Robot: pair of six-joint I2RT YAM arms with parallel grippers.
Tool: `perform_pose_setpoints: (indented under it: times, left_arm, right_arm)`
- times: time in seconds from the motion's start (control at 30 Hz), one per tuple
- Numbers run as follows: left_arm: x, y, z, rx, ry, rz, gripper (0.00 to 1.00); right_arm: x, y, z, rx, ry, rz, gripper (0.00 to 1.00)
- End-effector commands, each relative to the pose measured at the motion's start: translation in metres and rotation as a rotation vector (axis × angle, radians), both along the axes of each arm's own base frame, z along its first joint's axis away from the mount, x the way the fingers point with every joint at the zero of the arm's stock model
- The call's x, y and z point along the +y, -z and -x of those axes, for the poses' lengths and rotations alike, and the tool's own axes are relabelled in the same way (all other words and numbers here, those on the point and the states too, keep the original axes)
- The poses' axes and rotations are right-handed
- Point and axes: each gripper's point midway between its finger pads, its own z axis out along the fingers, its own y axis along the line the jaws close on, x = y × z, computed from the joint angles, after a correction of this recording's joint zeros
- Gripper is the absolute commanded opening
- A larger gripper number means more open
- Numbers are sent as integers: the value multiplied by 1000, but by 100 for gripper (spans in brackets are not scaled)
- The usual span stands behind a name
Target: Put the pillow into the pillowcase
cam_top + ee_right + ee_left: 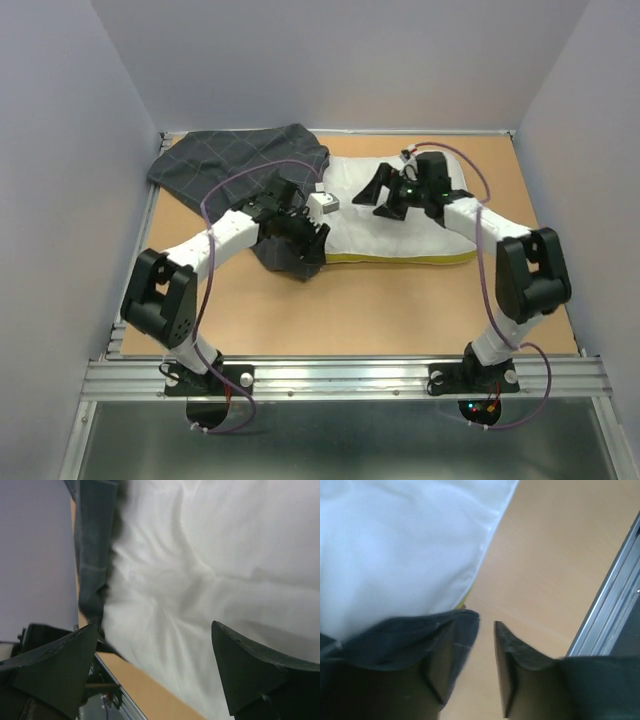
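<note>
The big soft white pillow with a yellow edge lies on my tabletop with only its left end in the dark grey checked cloth pillowcase, so I have most left to do; my left pincer is half open, my right pincer wide open, both empty.

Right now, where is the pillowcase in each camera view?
Top external: pillowcase at upper left, running down over the left end of the pillow.
Left wrist: pillowcase along the bottom left, below the white cushion.
Right wrist: pillowcase as a dark strip at upper left.
Shared landmark: the pillow, touching it in all three.
</note>
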Motion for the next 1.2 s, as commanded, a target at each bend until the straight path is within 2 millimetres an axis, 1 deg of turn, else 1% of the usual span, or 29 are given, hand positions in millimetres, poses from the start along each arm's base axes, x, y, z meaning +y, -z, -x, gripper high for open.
perform_pose_setpoints:
  times: [0.0, 0.03, 0.1, 0.13, 0.17, 0.2, 0.23, 0.27, 0.33, 0.37, 0.43, 0.47, 0.53, 0.57, 0.63, 0.67, 0.7, 0.73, 0.77, 0.83, 0.87, 0.93, 0.97, 1.0, 1.03, 1.07, 1.1, 1.13, 1.17]
  left_arm:
    - [-8, -101, -9, -266, 52, 173, 67]
    - [-7, -123, -13, -309, 22, 193, 71]
    - [-4, -143, -21, -321, -47, 203, 74]
    - [-3, -161, -27, -352, -71, 213, 77]
    - [4, -169, -38, -394, -127, 186, 79]
    - [10, -176, -49, -419, -180, 175, 85]
    - [14, -189, -58, -453, -222, 178, 86]
    - [17, -193, -68, -484, -251, 164, 86]
    - [29, -200, -95, -566, -343, 106, 87]
    - [32, -205, -115, -613, -379, 69, 86]
    - [31, -209, -136, -646, -400, 39, 84]
    - [26, -213, -159, -669, -427, 22, 84]
    - [19, -209, -184, -677, -445, -10, 82]
    - [13, -204, -209, -673, -468, -32, 81]
    - [1, -200, -231, -680, -456, -41, 79]
    - [-6, -200, -252, -696, -484, -35, 79]
    - [-9, -199, -262, -702, -496, -29, 79]
    - [-13, -198, -270, -709, -498, -26, 79]
    - [-21, -195, -283, -716, -502, -17, 78]
    - [-31, -189, -290, -742, -479, -27, 78]
    - [-34, -181, -299, -761, -492, -47, 78]
    - [-37, -172, -305, -778, -494, -65, 78]
    - [-39, -165, -309, -783, -485, -70, 78]
    - [-39, -159, -313, -793, -483, -87, 78]
    - [-34, -153, -318, -807, -501, -118, 77]
    - [-25, -138, -327, -813, -522, -169, 75]
    - [-22, -131, -332, -815, -532, -185, 74]
    - [-16, -123, -337, -816, -543, -209, 73]
    - [-3, -108, -346, -811, -564, -253, 68]
  right_arm:
    - [-43, -82, 17, -304, -158, 95, 100]
    - [-57, -83, 20, -350, -181, 180, 100]
    - [-74, -97, 20, -438, -171, 286, 100]
    - [-84, -106, 22, -520, -183, 362, 100]
    - [-98, -103, 22, -525, -152, 438, 100]
    - [-103, -103, 23, -537, -144, 475, 100]
    - [-112, -99, 23, -578, -174, 547, 100]
    - [-117, -99, 23, -592, -172, 586, 100]
    - [-135, -91, 18, -580, -141, 692, 100]
    - [-144, -85, 17, -586, -155, 741, 100]
    - [-149, -77, 16, -579, -166, 773, 100]
    - [-149, -70, 15, -563, -182, 781, 100]
    - [-150, -62, 10, -544, -184, 793, 100]
    - [-153, -58, 5, -527, -175, 812, 100]
    - [-158, -46, -12, -492, -171, 848, 100]
    - [-163, -42, -19, -480, -164, 865, 100]
    - [-165, -47, -29, -495, -158, 870, 100]
    - [-168, -31, -39, -462, -170, 870, 100]
    - [-175, -28, -47, -457, -165, 865, 100]
    - [-175, -16, -62, -435, -178, 856, 100]
    - [-166, -1, -70, -423, -224, 817, 100]
    - [-152, 16, -71, -398, -271, 744, 100]
    - [-137, 36, -65, -355, -316, 668, 100]
    - [-132, 46, -62, -332, -333, 652, 99]
    - [-128, 60, -57, -300, -349, 640, 98]
    - [-122, 70, -52, -277, -370, 625, 92]
    - [-119, 90, -40, -228, -398, 609, 90]
    - [-118, 99, -34, -205, -411, 603, 87]
    - [-116, 104, -28, -195, -426, 594, 80]
